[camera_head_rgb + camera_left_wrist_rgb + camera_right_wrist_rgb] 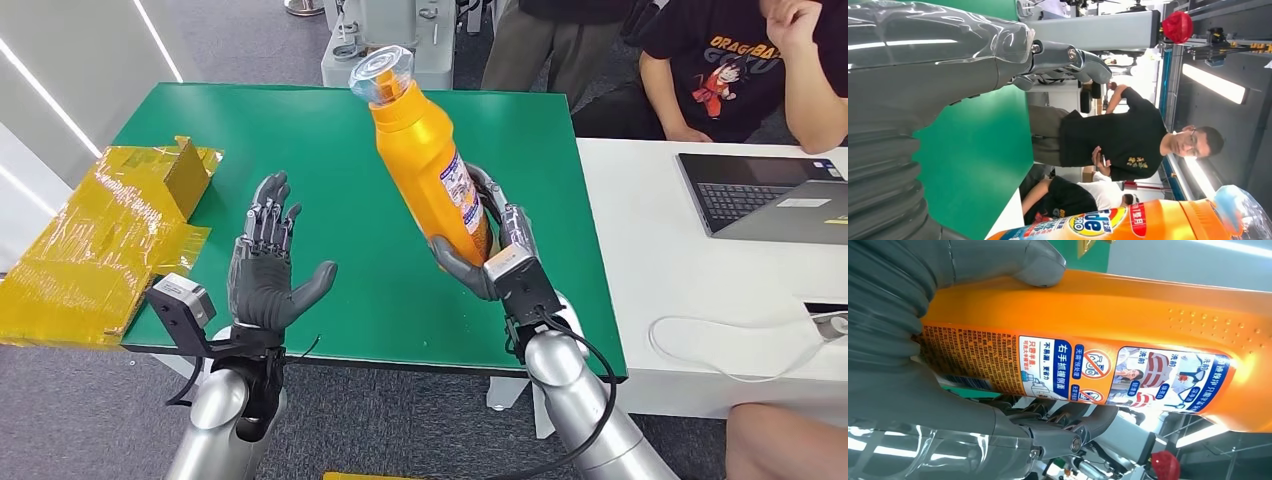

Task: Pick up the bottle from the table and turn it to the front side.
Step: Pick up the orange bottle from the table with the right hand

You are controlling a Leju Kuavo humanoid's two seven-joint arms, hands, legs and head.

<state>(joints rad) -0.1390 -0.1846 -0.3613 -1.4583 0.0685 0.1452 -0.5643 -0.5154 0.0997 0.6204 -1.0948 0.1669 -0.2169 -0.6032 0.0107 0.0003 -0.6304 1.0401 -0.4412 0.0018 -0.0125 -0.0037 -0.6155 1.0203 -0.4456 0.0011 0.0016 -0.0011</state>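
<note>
The right hand (497, 252) grips the orange bottle (428, 150) near its base, lifted clear above the green table (330, 140), tilted with its cap away from the robot; the left hand (268, 262) hovers beside it, fingers apart, holding nothing

Looks like a robotics lab or workshop: green test table (300, 130) mid-frame, white desk (680, 300) with a laptop (770, 195) at right, people (740, 70) watching top right, machine frames (385, 40) top center.
</note>
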